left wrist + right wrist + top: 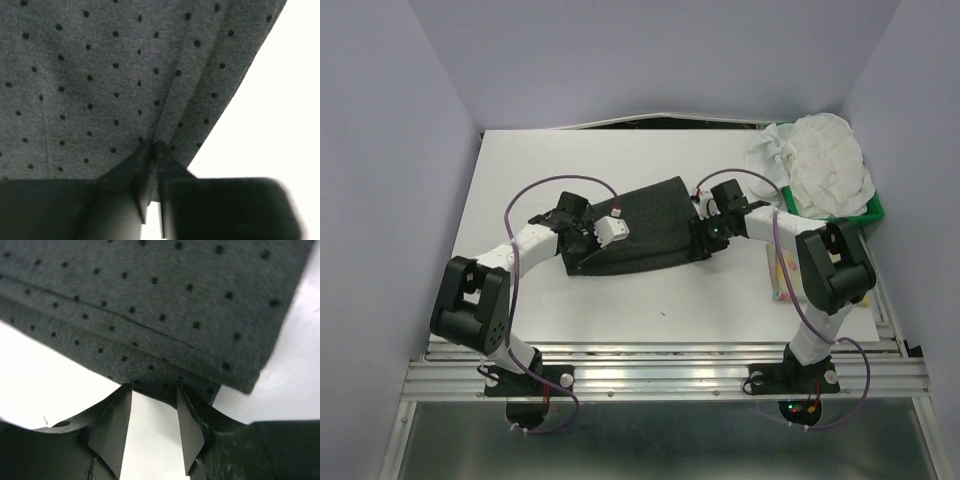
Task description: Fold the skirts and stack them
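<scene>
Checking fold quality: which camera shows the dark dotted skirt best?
Top external: nearly the whole dark skirt is in view. Left wrist shows only a fold pinched in the left gripper; right wrist only an edge at the open right gripper.

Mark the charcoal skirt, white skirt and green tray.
charcoal skirt [655, 225], top external view, middle of the cloth.
white skirt [820, 160], top external view, centre of the crumpled heap.
green tray [875, 208], top external view, right rim.

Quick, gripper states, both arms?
Left gripper: shut on the charcoal skirt.
Right gripper: open, tips at the skirt's edge.
</scene>
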Controlling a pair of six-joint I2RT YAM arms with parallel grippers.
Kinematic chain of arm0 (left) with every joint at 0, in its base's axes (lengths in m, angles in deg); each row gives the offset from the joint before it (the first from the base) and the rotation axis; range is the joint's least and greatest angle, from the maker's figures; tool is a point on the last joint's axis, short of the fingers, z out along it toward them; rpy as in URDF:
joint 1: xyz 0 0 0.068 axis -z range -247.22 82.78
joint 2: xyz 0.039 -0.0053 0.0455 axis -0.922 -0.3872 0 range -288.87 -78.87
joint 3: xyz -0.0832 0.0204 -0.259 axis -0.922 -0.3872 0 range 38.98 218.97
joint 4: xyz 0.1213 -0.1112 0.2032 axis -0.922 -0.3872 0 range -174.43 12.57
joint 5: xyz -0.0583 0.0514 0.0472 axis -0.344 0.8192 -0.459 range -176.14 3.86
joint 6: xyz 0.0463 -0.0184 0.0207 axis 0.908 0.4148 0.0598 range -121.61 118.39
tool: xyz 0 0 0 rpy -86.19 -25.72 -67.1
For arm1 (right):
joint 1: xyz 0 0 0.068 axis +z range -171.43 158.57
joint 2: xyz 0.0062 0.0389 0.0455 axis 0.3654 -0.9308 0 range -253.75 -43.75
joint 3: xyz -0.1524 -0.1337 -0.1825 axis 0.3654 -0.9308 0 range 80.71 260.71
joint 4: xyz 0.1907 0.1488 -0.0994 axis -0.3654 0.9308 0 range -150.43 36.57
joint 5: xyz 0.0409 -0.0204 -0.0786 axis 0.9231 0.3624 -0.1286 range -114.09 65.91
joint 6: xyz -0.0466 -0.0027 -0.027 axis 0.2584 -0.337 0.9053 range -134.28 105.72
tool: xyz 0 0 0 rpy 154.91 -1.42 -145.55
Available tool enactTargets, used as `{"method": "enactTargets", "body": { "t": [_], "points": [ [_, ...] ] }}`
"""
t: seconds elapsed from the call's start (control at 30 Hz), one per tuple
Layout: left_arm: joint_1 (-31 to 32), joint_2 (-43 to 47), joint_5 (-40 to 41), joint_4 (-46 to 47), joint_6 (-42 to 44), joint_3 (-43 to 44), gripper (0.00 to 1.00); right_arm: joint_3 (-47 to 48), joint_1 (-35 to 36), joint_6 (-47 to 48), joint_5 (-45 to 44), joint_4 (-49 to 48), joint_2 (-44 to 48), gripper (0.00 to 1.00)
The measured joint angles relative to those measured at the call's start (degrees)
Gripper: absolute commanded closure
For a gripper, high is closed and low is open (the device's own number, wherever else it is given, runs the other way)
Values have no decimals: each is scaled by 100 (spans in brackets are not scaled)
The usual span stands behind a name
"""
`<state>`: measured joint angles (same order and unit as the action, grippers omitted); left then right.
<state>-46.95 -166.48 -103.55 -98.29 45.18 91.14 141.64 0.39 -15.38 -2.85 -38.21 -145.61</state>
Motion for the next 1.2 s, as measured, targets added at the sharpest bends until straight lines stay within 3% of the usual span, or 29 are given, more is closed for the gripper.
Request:
{"method": "enactTargets", "body": {
  "t": [0.07,0.23,0.27,0.37,0.5,0.63,0.77,1.03,1.2],
  "points": [
    [-2,46,17,7,-20,-61,99,210,0,-4,-201,-50,-146,55],
    [79,509,11,-22,-129,-334,99,726,-98,2,-627,-122,-415,51],
    [122,702,11,-22,-175,-376,82,782,-120,-2,-693,-122,-411,48],
    [236,1290,2,31,-398,-393,47,848,-199,-116,-686,-122,-186,44],
    [428,1845,-28,184,-782,-216,34,651,-236,-592,-518,-184,533,52],
    [848,1364,-37,354,-1222,632,36,339,-254,-1325,-210,-485,1106,66],
    [1156,278,-33,619,-1611,1360,40,50,-337,-1989,170,-765,960,71],
    [1528,-1182,76,684,-2114,1508,42,-94,-461,-2643,577,-1047,4,75],
    [1615,-1276,203,732,-2186,1506,53,-122,-461,-2782,610,-1156,-262,76]
  ]
}}
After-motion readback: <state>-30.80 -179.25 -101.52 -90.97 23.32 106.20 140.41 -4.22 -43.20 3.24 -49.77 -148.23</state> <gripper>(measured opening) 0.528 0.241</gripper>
